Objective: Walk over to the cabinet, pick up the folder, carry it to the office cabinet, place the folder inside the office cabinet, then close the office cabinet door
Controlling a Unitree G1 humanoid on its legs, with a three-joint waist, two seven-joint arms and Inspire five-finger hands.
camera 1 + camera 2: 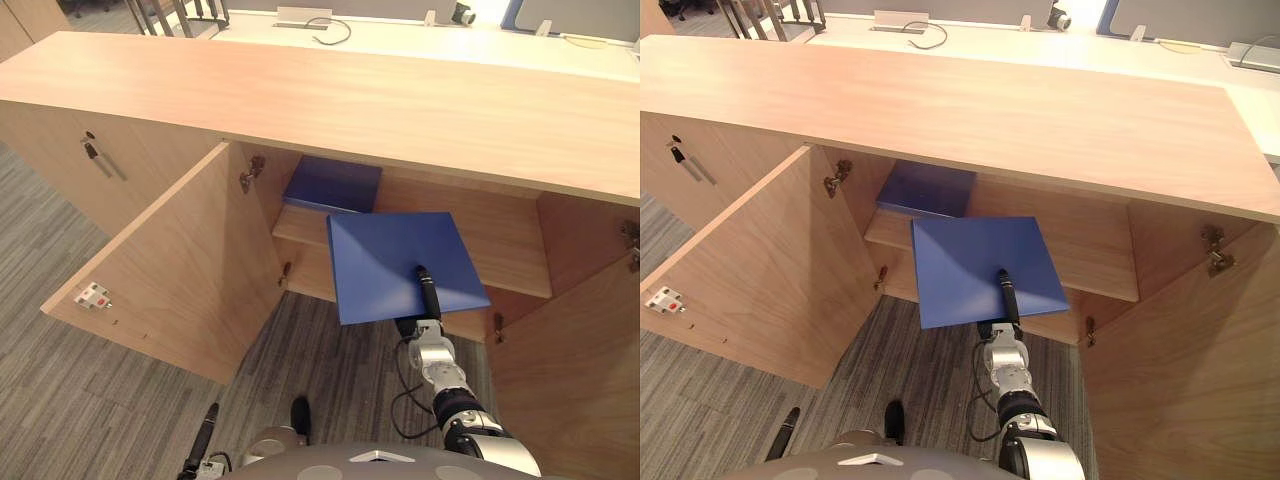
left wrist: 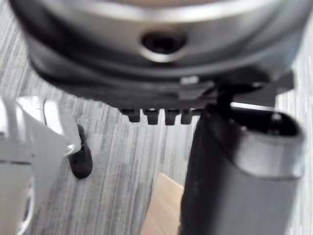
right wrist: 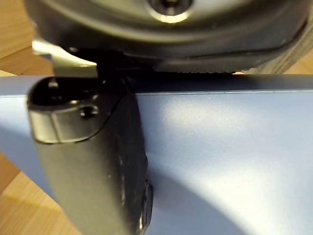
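Folder [image 1: 390, 260], clamped under the right hand's [image 1: 429, 295] thumb, should slide level onto the shelf [image 1: 515, 265] just ahead of the hand, clear of the second folder [image 1: 333, 184] lying there.

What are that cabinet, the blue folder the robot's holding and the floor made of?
The cabinet looks like light wood-grain laminate board with a matt finish: faint even grain on flat panels. The folder, pinched in the right hand, seems to be smooth plastic or coated card: it juts out flat and shows a soft sheen. The floor looks like grey carpet, with a striped woven texture.
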